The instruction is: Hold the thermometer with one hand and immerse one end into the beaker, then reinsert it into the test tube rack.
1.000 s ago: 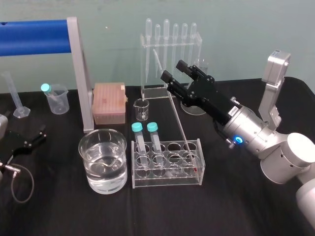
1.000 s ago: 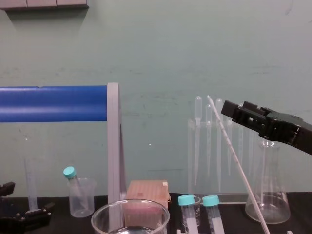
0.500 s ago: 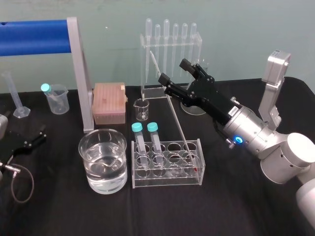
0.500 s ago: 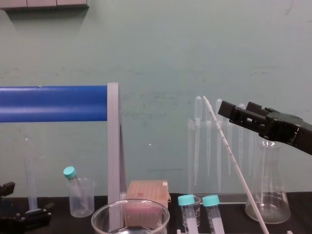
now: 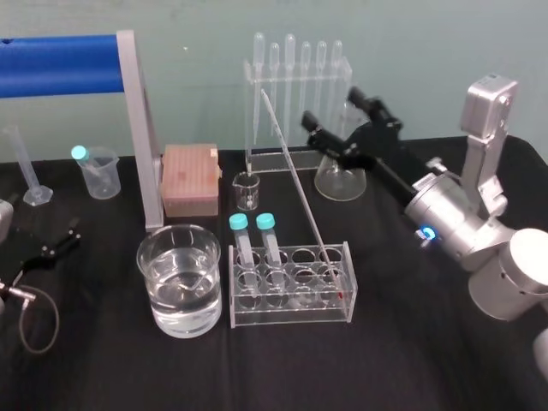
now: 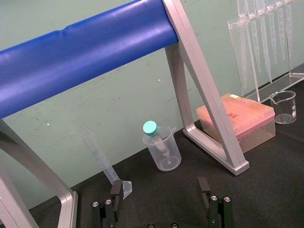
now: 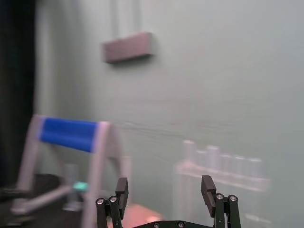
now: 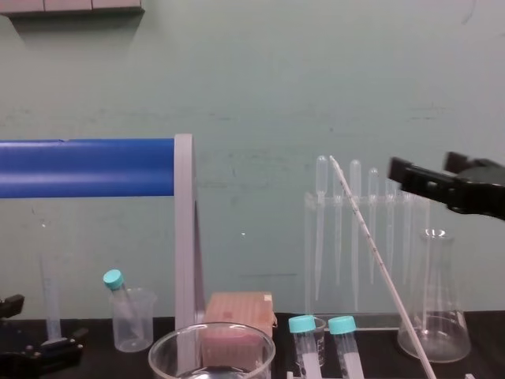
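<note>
Two right gripper fingers, apparently clear of thermometer.

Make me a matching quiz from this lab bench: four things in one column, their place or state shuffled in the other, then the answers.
1. thermometer
2. beaker
3. right gripper
4. left gripper

A. holds clear liquid, left of the test tube rack
B. open, raised, holding nothing
C. leaning in the rack
D. open, parked low at the robot's left

Pairs: 1-C, 2-A, 3-B, 4-D
</note>
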